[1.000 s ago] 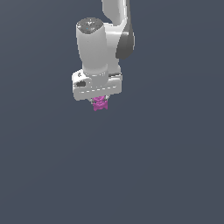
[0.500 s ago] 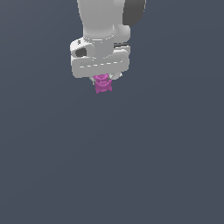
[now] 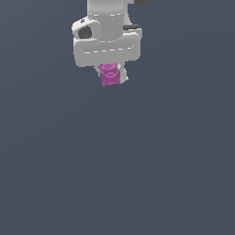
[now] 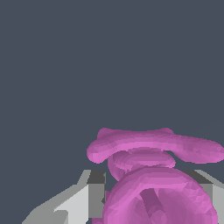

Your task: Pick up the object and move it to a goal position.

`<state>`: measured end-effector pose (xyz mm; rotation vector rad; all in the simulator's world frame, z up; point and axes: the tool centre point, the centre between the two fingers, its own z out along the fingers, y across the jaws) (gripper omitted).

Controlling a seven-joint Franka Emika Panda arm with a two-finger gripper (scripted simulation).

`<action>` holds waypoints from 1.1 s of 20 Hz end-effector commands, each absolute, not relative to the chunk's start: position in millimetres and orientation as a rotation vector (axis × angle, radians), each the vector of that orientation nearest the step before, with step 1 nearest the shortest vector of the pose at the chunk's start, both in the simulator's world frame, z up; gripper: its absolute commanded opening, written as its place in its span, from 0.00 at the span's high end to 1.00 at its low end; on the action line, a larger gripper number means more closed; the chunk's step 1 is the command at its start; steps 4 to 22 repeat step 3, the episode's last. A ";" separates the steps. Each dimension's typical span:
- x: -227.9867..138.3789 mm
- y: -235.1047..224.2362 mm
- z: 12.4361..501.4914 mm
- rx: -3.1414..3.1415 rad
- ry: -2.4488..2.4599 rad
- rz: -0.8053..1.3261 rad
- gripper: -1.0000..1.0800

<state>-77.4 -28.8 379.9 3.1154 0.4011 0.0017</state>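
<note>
One white, blocky gripper (image 3: 111, 77) hangs near the top of the exterior view, its fingers (image 4: 89, 199) clamped on either side of a tiny magenta-pink lumpy figurine (image 3: 109, 75). That figurine sits between them, off the plain dark grey-blue ground (image 3: 137, 174), filling the lower middle and right of the wrist view.

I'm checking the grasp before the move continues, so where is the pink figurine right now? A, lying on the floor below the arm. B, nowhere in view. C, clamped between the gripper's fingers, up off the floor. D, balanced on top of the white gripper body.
C: the pink figurine sits between the fingers of the gripper, hanging under its white body.
</note>
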 end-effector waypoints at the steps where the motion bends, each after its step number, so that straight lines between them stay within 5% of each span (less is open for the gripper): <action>1: -77.3 -28.0 384.5 3.116 0.401 0.000 1.00; 22: -77.1 -27.8 385.3 3.116 0.401 0.000 1.00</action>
